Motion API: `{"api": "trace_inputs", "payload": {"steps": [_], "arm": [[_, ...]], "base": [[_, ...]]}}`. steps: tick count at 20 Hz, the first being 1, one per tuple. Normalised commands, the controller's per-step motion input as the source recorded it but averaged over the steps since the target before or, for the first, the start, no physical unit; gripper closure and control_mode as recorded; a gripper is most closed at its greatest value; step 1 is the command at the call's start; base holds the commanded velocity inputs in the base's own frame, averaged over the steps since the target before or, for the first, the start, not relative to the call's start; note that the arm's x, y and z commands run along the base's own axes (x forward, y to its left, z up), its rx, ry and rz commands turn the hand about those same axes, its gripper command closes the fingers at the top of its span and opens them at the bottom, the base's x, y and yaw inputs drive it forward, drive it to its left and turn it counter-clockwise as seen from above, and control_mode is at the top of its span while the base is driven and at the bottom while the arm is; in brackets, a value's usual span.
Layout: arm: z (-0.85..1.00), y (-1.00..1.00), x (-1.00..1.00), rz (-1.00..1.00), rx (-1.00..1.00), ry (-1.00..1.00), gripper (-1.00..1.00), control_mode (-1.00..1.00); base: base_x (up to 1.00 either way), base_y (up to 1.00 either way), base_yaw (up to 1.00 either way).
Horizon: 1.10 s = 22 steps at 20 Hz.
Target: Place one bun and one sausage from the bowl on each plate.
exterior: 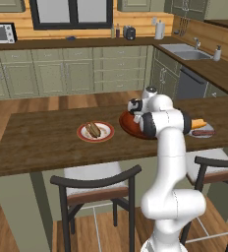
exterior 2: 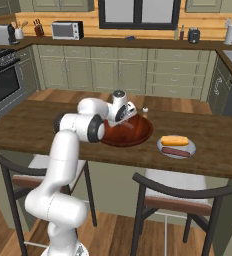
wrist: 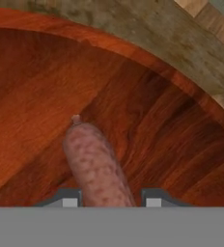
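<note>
Over bowl | sausage long axis runs away from claw; claw apparently clamped on its near end

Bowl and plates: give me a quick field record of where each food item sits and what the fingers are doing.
bowl: reddish-brown, on the wooden counter, between the two plates
sausage in bowl: lies between the fingers in the hand view
gripper: down in the bowl, shut on the sausage
grey plate: holds one bun and one sausage
red-rimmed plate: holds only a bun
remaining: the sausage in the bowl is not on a plate
</note>
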Motion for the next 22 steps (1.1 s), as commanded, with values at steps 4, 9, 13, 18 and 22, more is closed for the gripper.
{"api": "trace_inputs", "payload": {"steps": [4,9,13,18,22], "arm": [[0.46,0.00,-0.28,0.00,0.00,0.00,1.00,-1.00],[0.38,0.18,-0.33,-0.14,0.00,0.00,1.00,-1.00],[0.26,0.55,-0.31,-0.28,0.09,0.00,1.00,-1.00],[0.64,0.49,-0.07,-0.21,0.08,0.06,1.00,-1.00],[0.60,0.44,-0.01,-0.18,0.05,-0.04,1.00,-1.00]], "base": [[0.00,0.00,0.00],[0.00,0.00,0.00],[0.00,0.00,0.00],[0.00,0.00,0.00],[0.00,0.00,0.00]]}}
